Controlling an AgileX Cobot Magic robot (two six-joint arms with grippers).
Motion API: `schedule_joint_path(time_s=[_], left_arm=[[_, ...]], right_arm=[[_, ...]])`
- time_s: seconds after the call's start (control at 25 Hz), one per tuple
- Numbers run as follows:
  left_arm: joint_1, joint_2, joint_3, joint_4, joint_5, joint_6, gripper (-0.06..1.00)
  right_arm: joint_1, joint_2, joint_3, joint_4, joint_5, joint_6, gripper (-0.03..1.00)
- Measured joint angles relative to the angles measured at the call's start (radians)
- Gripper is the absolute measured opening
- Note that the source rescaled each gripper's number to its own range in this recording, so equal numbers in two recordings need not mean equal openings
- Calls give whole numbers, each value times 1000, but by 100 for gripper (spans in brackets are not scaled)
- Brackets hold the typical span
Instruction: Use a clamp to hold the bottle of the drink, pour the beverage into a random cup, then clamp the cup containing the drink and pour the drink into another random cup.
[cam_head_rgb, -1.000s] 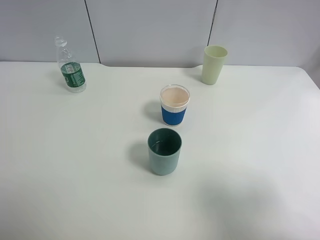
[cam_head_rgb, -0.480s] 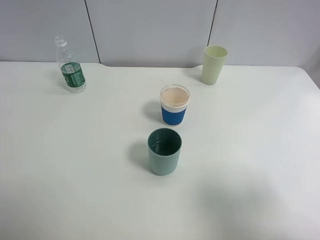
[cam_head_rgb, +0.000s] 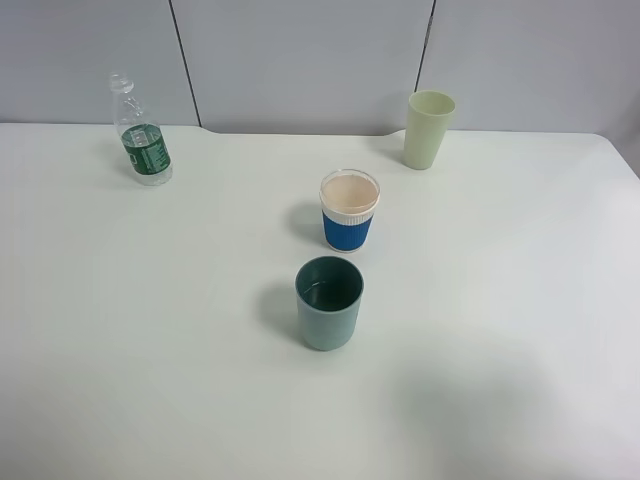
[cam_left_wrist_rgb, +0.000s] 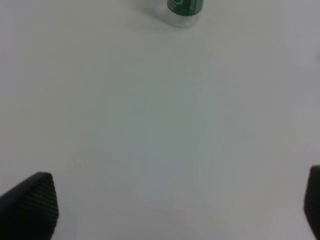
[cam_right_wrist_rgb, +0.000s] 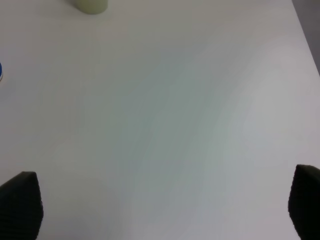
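The bottle of the drink (cam_head_rgb: 140, 135), clear with a green label, stands upright at the table's far left; its base (cam_left_wrist_rgb: 185, 9) also shows in the left wrist view. The white cup with a blue sleeve (cam_head_rgb: 349, 212) stands mid-table, peach inside. Just in front of it is the teal cup (cam_head_rgb: 329, 303), dark inside. I cannot make out the beverage in the bottle or either cup. My left gripper (cam_left_wrist_rgb: 172, 205) is open over bare table, far short of the bottle. My right gripper (cam_right_wrist_rgb: 162, 202) is open and empty too. Neither arm shows in the exterior view.
A taller pale green cup (cam_head_rgb: 428, 130) stands at the back right; its base (cam_right_wrist_rgb: 91, 5) shows in the right wrist view. The white table (cam_head_rgb: 520, 300) ends at a grey wall behind. Its right edge (cam_right_wrist_rgb: 306, 30) is in sight.
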Motion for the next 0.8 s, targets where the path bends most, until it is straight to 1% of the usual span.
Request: schedule_joint_path(time_s=[0.8], left_arm=[[0, 0, 0, -5, 0, 0, 100]], right_arm=[[0, 0, 0, 0, 0, 0, 100]])
